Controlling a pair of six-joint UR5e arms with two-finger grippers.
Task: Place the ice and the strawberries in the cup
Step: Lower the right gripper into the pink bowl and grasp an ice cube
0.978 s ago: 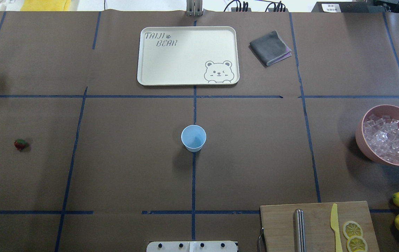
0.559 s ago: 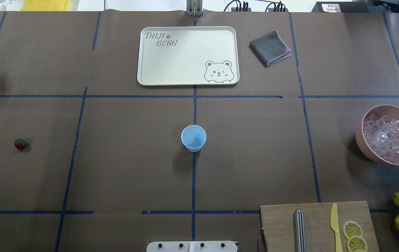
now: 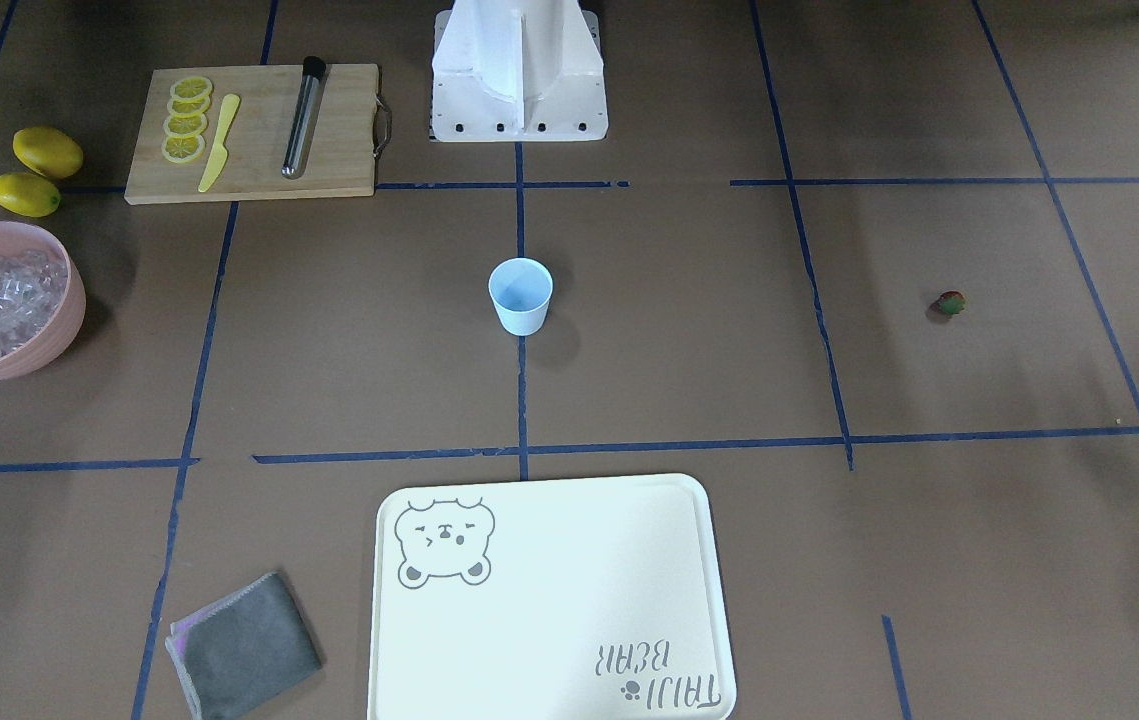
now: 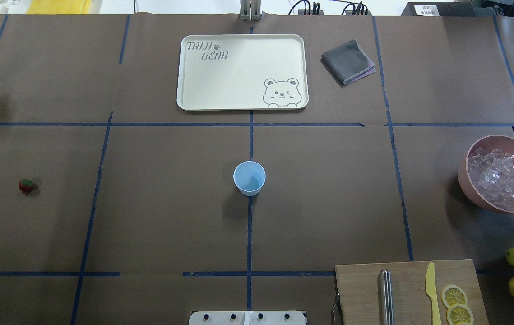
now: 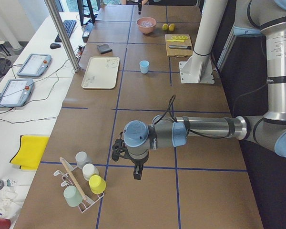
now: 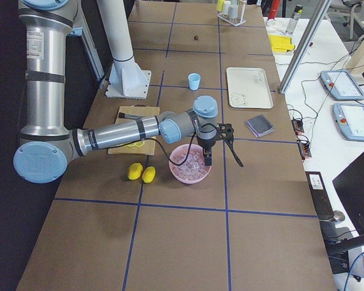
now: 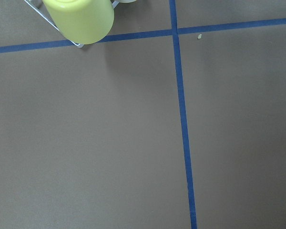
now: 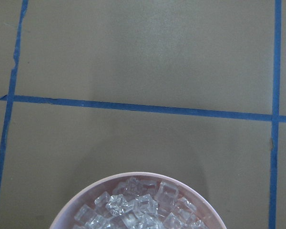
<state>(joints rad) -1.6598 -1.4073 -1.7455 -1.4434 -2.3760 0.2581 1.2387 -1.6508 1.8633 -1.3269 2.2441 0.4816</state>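
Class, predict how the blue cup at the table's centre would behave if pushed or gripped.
The cup looks empty, so probably light and easily slid. Its base is narrower than its rim, so a high push may tip it.

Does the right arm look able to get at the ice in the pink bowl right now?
Probably yes: the right gripper hangs above the pink bowl near its rim, and nothing covers the ice.
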